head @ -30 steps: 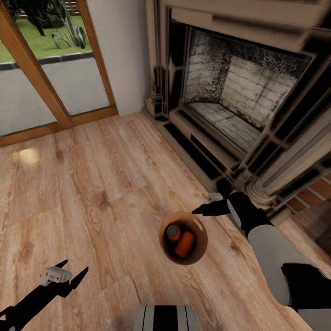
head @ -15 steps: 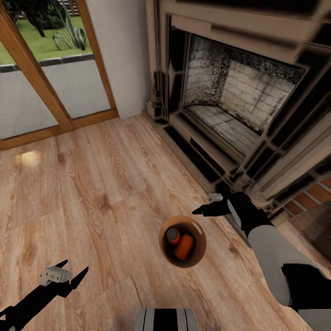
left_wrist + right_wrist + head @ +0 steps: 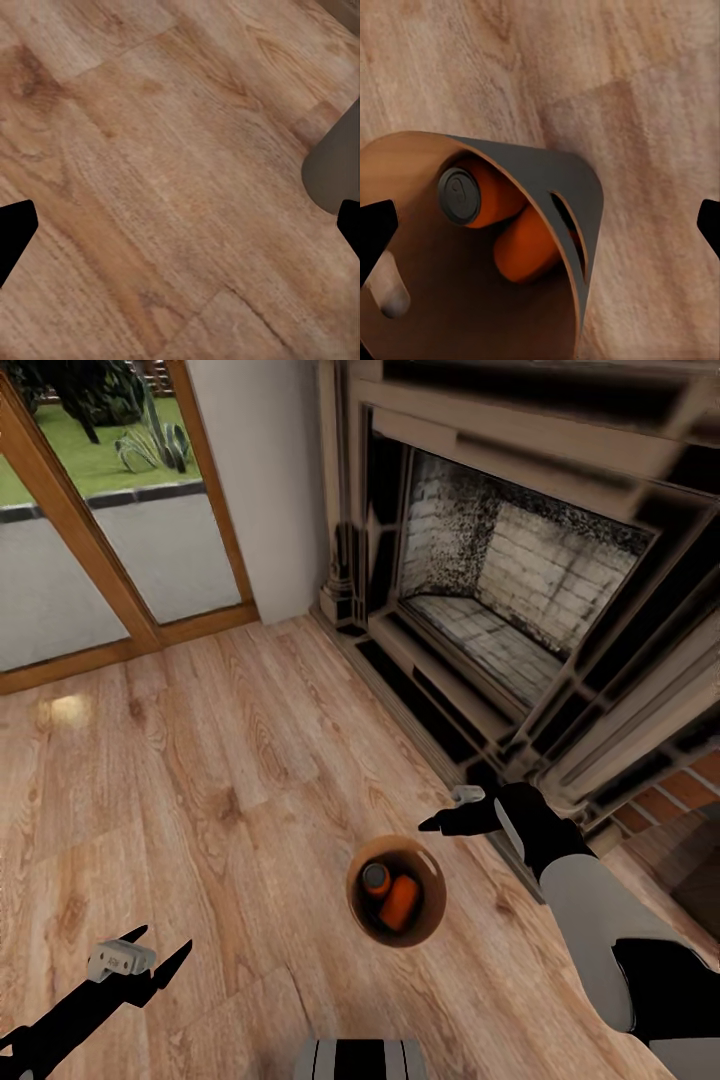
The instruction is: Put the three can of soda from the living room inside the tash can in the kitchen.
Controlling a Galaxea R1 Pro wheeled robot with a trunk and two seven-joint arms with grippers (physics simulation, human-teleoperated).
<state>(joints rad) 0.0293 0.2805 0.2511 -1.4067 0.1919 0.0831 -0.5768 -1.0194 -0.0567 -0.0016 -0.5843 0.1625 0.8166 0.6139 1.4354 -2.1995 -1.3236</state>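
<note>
The tash can (image 3: 432, 867), a small round bin with a tan-brown inside, stands on the wood floor in front of the fireplace. Two orange cans of soda lie inside it, one showing its grey top (image 3: 376, 877) and the other (image 3: 401, 902) leaning beside it. My right gripper (image 3: 446, 812) hovers open just beyond the bin's far rim, holding nothing. Looking along the open right gripper (image 3: 540, 229), I see the bin's grey wall (image 3: 556, 178) and both cans (image 3: 484, 201) (image 3: 526, 246) inside. My left gripper (image 3: 160, 944) (image 3: 180, 229) hangs open over bare floor, well left of the bin.
A stone and brick fireplace (image 3: 520, 570) with a raised hearth edge (image 3: 430, 700) runs along the right. A wood-framed glass door (image 3: 90, 550) onto a garden is at the back left. Plank floor (image 3: 200, 780) spreads between them. My base (image 3: 360, 1058) shows at the bottom edge.
The view of the room has shifted a little, so the camera has moved. Both grippers keep their places in the picture, but the bin and the cans inside now sit a little lower in it.
</note>
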